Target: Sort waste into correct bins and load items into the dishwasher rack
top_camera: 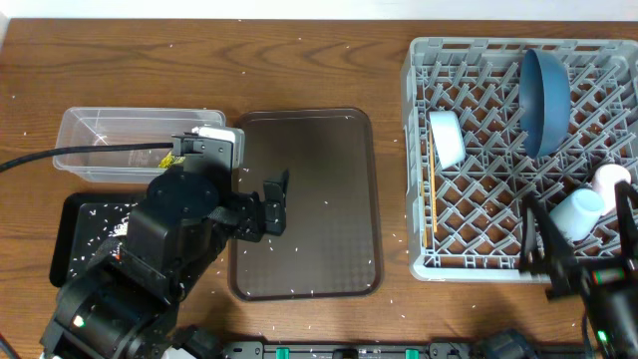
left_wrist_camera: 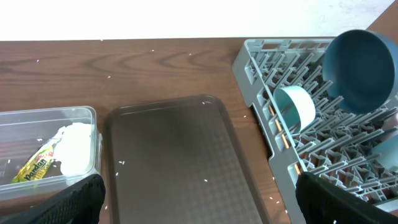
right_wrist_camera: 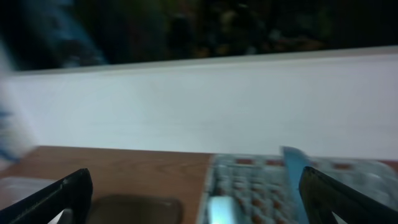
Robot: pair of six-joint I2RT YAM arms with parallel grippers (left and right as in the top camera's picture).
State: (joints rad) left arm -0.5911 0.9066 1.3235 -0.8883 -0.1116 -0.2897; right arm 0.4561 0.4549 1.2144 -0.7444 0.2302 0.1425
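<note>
The black tray [top_camera: 85, 214] is mostly hidden.
In the clear tub [left_wrist_camera: 50, 112], tissue [left_wrist_camera: 74, 146] and packet [left_wrist_camera: 34, 168] are kept; left gripper [top_camera: 274, 199], right gripper [right_wrist_camera: 199, 196] are splayed.

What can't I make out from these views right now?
- Black tray: overhead, the left arm covers most of it, so what it holds is hidden.
- Clear tub: left wrist, its left part is cut off by the picture's edge.
- Rack: right wrist, blurred and dim; no dish in it can be told apart.
</note>
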